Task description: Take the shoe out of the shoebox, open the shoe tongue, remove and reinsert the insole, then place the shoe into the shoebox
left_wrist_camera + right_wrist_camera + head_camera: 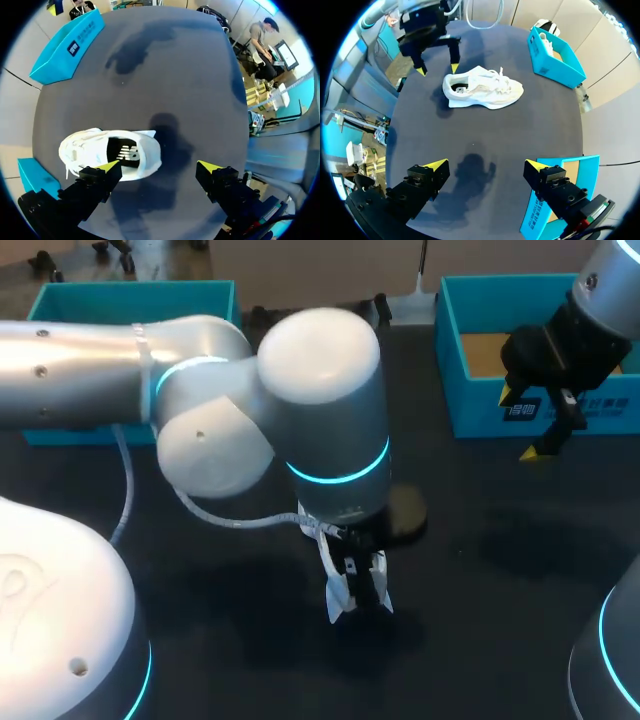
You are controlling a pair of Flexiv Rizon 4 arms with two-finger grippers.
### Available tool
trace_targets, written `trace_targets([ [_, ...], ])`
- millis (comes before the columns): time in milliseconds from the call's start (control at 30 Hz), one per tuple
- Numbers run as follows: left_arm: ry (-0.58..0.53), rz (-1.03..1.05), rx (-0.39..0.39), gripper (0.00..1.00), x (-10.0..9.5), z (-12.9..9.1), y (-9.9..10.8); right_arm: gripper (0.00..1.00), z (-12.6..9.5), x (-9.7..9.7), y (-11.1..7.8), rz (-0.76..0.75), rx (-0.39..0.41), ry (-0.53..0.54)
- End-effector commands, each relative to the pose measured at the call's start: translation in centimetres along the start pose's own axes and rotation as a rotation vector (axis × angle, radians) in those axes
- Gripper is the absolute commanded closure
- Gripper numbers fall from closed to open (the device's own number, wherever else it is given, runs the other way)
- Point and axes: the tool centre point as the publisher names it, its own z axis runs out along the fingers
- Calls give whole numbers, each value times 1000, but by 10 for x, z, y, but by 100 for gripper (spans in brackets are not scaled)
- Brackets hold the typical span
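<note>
The white sneaker (352, 592) lies on the dark table (480, 570), out of its box. From the head view it peeks from under my left arm (320, 390), and my right gripper (530, 430) hangs by the open teal shoebox (470, 405).

In the left wrist view, the left gripper (159, 167) is spread wide above the sneaker's heel, one fingertip (107, 166) over its opening and gripping nothing; a dark insole (125, 151) sits inside.

The right wrist view shows the right gripper wide open, empty and well apart from the sneaker, with the shoebox beside it.

I judge that extraction is done. Whether the insole has been handled I cannot tell, and reboxing remains.
</note>
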Motion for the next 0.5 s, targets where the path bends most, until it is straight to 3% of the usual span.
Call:
trace_targets([
  [33, -2, 20, -4, 0, 2, 29, -8, 0, 1, -1, 1, 1, 4, 1],
  [500, 2, 70, -41, 0, -3, 74, -1, 0, 1, -1, 1, 1, 4, 1],
])
